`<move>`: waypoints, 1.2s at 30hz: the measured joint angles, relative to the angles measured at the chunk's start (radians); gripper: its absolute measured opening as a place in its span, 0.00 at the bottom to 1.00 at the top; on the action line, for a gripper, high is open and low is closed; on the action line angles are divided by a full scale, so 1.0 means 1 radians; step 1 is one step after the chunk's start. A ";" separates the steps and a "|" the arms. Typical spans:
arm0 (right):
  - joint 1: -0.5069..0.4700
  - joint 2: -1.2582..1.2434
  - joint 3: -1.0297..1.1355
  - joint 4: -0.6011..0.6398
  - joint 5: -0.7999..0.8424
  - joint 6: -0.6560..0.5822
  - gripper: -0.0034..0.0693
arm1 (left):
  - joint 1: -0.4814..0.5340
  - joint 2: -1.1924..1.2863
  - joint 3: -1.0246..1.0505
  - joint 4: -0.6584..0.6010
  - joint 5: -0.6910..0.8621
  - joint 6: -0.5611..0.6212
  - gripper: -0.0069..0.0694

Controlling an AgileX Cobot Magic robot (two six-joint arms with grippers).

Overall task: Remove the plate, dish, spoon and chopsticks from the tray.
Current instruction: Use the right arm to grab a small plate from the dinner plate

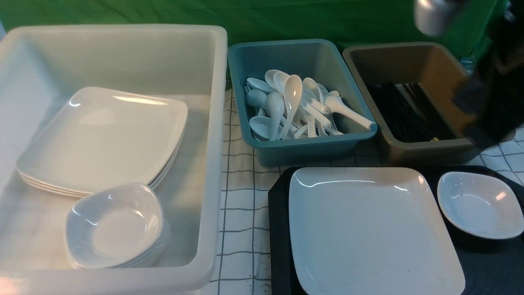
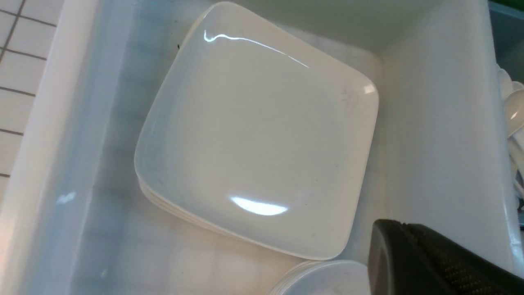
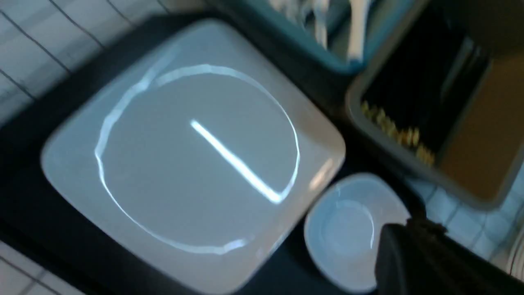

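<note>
The large white square plate point(image 1: 368, 229) lies on the black tray point(image 1: 278, 229), with the small white dish point(image 1: 479, 205) beside it on the tray's right. No spoon or chopsticks show on the tray. Several white spoons point(image 1: 292, 106) lie in the teal tub point(image 1: 303, 149), and black chopsticks point(image 1: 409, 110) lie in the brown tub point(image 1: 425, 145). My right arm point(image 1: 495, 82) is a dark blur over the brown tub. The right gripper point(image 3: 403, 227) is shut and empty, above the dish point(image 3: 348, 229). My left gripper point(image 2: 393, 225) is shut and empty.
A big white tub point(image 1: 217, 164) on the left holds a stack of square plates point(image 1: 106, 135) and stacked small dishes point(image 1: 118, 225). The left gripper hangs over that tub near its right wall. A checked cloth point(image 1: 241, 196) covers the table between tub and tray.
</note>
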 joint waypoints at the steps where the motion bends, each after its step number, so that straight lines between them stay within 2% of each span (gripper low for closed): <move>1: -0.012 -0.001 0.014 0.000 0.000 0.001 0.09 | 0.000 0.000 0.000 -0.002 0.000 0.000 0.11; 2: -0.095 -0.003 0.115 0.028 -0.002 0.009 0.10 | 0.000 0.000 0.000 -0.013 0.000 0.000 0.11; 3: -0.116 0.000 0.145 0.037 -0.003 0.010 0.11 | 0.000 0.000 0.000 -0.016 0.000 0.000 0.12; 5: -0.227 0.035 0.339 0.099 -0.060 0.012 0.21 | 0.000 0.000 0.000 -0.032 0.003 0.001 0.11; 6: -0.247 0.055 0.394 0.113 -0.116 0.012 0.27 | 0.000 0.000 0.000 -0.036 0.003 0.005 0.11; 9: -0.264 0.127 0.489 0.108 -0.268 0.012 0.48 | 0.000 0.000 0.000 -0.045 0.003 0.021 0.11; 10: -0.264 0.133 0.493 0.108 -0.275 0.012 0.48 | 0.000 0.000 0.000 -0.045 0.003 0.021 0.11; 11: -0.265 0.173 0.504 0.102 -0.321 0.011 0.58 | 0.000 0.000 0.000 -0.046 0.003 0.024 0.11; 13: -0.265 0.226 0.505 0.087 -0.371 0.009 0.71 | 0.000 0.000 0.000 -0.046 0.003 0.024 0.11; 16: -0.265 0.290 0.502 0.006 -0.412 0.009 0.81 | 0.000 0.000 0.000 -0.049 0.003 0.024 0.11; 21: -0.265 0.364 0.496 -0.178 -0.439 0.012 0.82 | 0.000 0.000 0.000 -0.076 0.005 0.024 0.11; 28: -0.265 0.448 0.492 -0.312 -0.498 0.013 0.78 | 0.000 0.000 0.000 -0.146 0.032 0.038 0.11; 33: -0.265 0.505 0.481 -0.411 -0.495 0.013 0.70 | 0.000 0.000 0.000 -0.159 0.040 0.048 0.11; 35: -0.265 0.522 0.480 -0.444 -0.490 0.013 0.57 | 0.000 0.000 0.000 -0.160 0.047 0.049 0.11; 36: -0.265 0.522 0.480 -0.445 -0.488 0.013 0.55 | 0.000 0.000 0.000 -0.160 0.047 0.049 0.11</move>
